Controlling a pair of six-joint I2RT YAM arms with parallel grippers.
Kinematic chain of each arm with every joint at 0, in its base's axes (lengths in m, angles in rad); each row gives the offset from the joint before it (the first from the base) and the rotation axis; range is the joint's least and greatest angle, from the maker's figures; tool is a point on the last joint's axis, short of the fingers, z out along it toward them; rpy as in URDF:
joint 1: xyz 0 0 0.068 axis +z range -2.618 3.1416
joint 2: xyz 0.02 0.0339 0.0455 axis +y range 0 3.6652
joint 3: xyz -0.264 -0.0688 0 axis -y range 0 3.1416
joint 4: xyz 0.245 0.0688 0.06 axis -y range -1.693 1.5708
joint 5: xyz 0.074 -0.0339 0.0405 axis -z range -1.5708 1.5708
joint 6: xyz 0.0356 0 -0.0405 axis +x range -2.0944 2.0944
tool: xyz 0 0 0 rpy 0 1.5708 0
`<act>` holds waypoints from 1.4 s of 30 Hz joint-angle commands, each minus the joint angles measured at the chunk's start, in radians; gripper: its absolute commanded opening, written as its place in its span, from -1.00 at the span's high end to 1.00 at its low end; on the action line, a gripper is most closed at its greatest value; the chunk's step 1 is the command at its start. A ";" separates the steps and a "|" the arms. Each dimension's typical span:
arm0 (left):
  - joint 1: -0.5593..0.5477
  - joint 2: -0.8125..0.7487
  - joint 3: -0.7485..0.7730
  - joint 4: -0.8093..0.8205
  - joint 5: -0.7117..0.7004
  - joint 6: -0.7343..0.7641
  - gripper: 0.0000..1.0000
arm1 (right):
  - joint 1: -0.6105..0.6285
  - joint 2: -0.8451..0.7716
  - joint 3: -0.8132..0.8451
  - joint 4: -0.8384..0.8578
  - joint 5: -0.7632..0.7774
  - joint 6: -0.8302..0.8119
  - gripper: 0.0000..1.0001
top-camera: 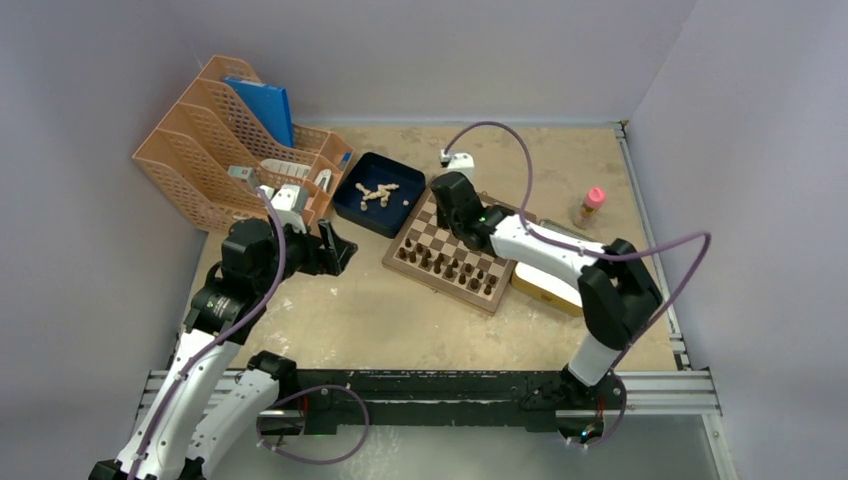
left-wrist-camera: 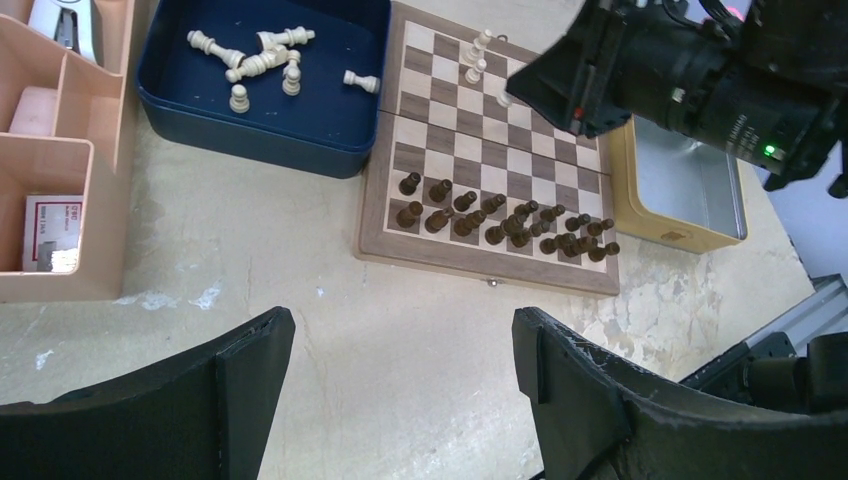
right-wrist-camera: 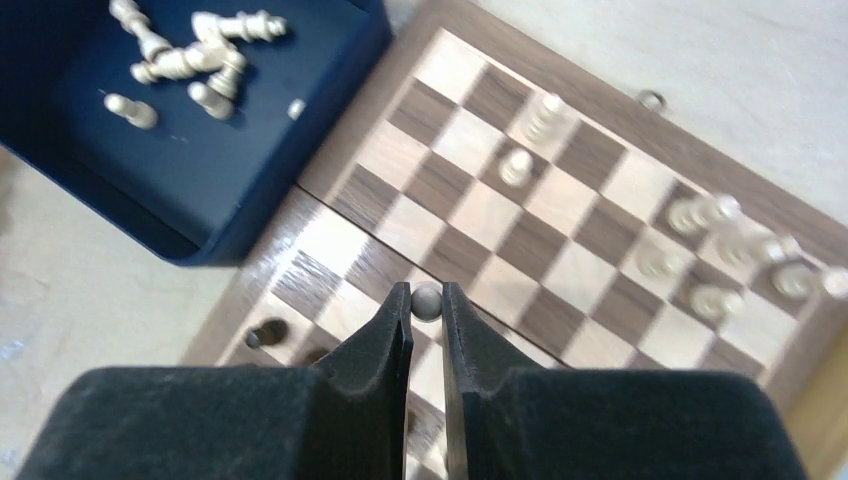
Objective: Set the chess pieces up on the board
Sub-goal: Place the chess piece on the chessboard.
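The right gripper (right-wrist-camera: 426,296) is clenched on one tiny light beige wooden pawn (right-wrist-camera: 427,303), held over the square wooden chessboard with dark brown and cream squares (right-wrist-camera: 560,270), on its tray side. More light beige chess pieces (right-wrist-camera: 705,212) stand on the board's far rows, and dark brown pieces (left-wrist-camera: 500,222) fill its near rows. Other beige pieces (left-wrist-camera: 262,60) lie loose in the dark blue square tray (left-wrist-camera: 300,145) just beside the board's far-left corner. The left gripper (left-wrist-camera: 400,335), jaws spread and empty, hangs over the beige tabletop (left-wrist-camera: 200,260) left of the board

Overhead and both wrist views share the board (top-camera: 428,236).
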 commanded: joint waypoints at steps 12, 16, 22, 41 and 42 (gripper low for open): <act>-0.029 -0.006 0.000 0.037 0.038 0.014 -0.60 | -0.142 -0.332 -0.332 -0.047 0.156 0.162 0.68; -0.033 -0.016 0.000 0.038 0.032 0.014 -0.60 | -0.212 -0.373 -0.399 -0.001 0.156 0.150 0.67; -0.035 -0.018 0.000 0.035 0.030 0.014 -0.60 | -0.249 -0.337 -0.440 0.089 0.152 0.134 0.68; -0.047 -0.019 0.004 0.028 -0.006 0.014 -0.60 | -0.279 -0.248 -0.450 0.166 0.178 0.151 0.67; -0.047 -0.023 0.002 0.032 -0.010 0.014 -0.60 | -0.280 -0.244 -0.445 0.159 0.184 0.147 0.66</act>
